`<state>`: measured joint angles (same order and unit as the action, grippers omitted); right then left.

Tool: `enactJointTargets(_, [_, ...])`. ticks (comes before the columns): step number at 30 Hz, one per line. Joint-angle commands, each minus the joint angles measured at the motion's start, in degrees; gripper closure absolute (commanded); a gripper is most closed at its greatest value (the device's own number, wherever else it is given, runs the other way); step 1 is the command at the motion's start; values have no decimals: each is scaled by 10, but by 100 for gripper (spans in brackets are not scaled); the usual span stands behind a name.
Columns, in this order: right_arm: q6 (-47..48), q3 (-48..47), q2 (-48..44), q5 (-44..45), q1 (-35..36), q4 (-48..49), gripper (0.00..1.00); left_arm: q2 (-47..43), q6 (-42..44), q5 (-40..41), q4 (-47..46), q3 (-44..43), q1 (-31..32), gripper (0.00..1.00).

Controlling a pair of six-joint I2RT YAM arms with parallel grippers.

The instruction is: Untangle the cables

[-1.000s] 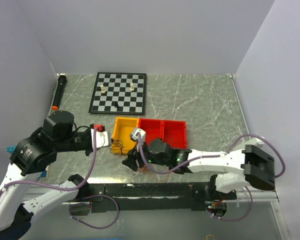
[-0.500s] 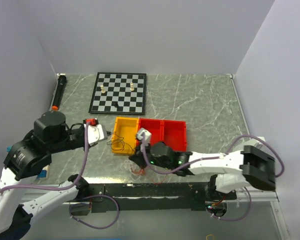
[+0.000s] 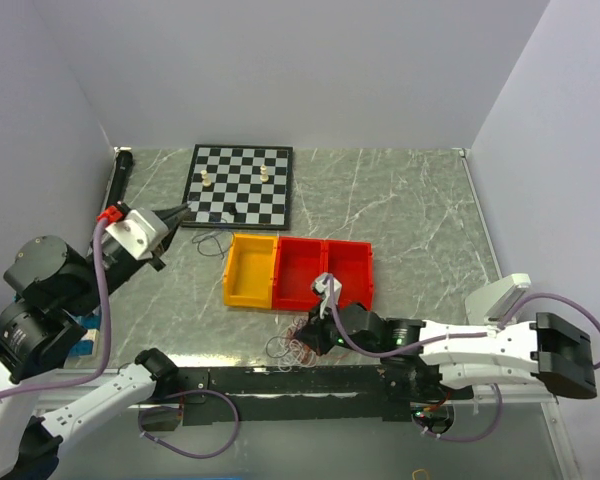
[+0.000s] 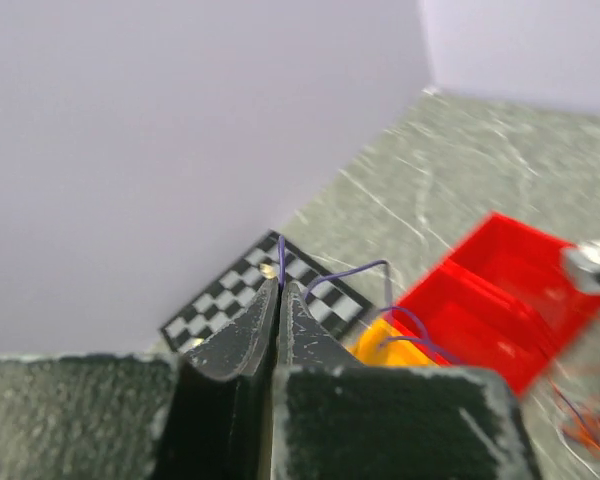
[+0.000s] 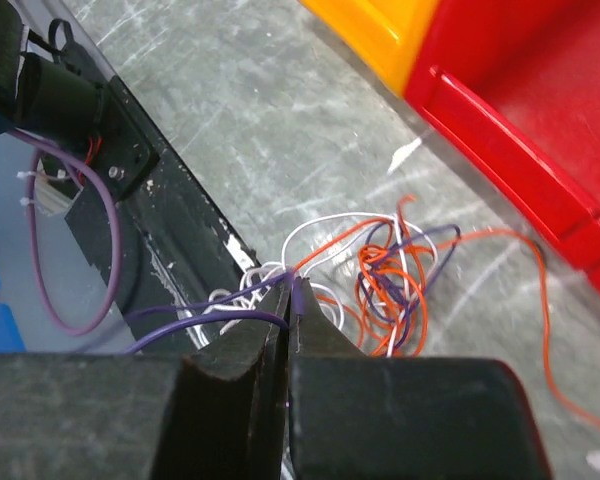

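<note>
The cables are thin wires. A tangle of orange, white and purple loops lies on the marble table by its near edge, in front of the red bin; it also shows as the tangle in the top view. My right gripper is shut on a purple wire at the tangle's left side, low over the table. My left gripper is shut on another thin purple wire, raised at the left near the chessboard. That wire hangs as a small dark loop over the table.
A yellow bin and two red bins stand mid-table. A chessboard with three pieces lies at the back. A black cylinder rests along the left wall. A black rail runs along the near edge, close to the tangle.
My left gripper has risen and swung back-left toward the chessboard, pulling a wire away with it. My right gripper has closed and moved toward the near edge, taking hold of a purple wire.
</note>
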<state>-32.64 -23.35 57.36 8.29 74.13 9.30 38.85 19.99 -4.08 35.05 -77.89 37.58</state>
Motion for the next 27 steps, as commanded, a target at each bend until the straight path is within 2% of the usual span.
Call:
enactJointTargets(1, [-37,16,-46,27,10,-42,98,10,-10,46,-54,-17,-1,92])
enactJointTargets(4, [-40,14,-67,35,15,-62,98,11,-7,-8,-38,20,-1,87])
enactJointTargets(8, [-37,8,-102,37,19,-80,98,18,-13,-22,-54,110,-2,88])
enactJointTargets(13, [-39,5,-126,35,28,-91,98,57,-5,15,-136,220,-1,87])
enactJointTargets(15, [-40,4,-132,37,31,-91,98,80,-6,19,-169,251,-1,80])
enactJointTargets(17, [-40,4,-135,36,33,-91,99,90,-2,3,-198,269,-1,76])
enactJointTargets(21, [-37,2,-137,37,35,-91,99,118,-4,-8,-214,255,-1,76])
enactJointTargets(24, [-37,3,-135,37,35,-91,100,126,47,-33,-165,238,-1,74])
enactJointTargets(27, [-34,5,-138,35,35,-91,100,131,134,-76,-12,243,-2,53])
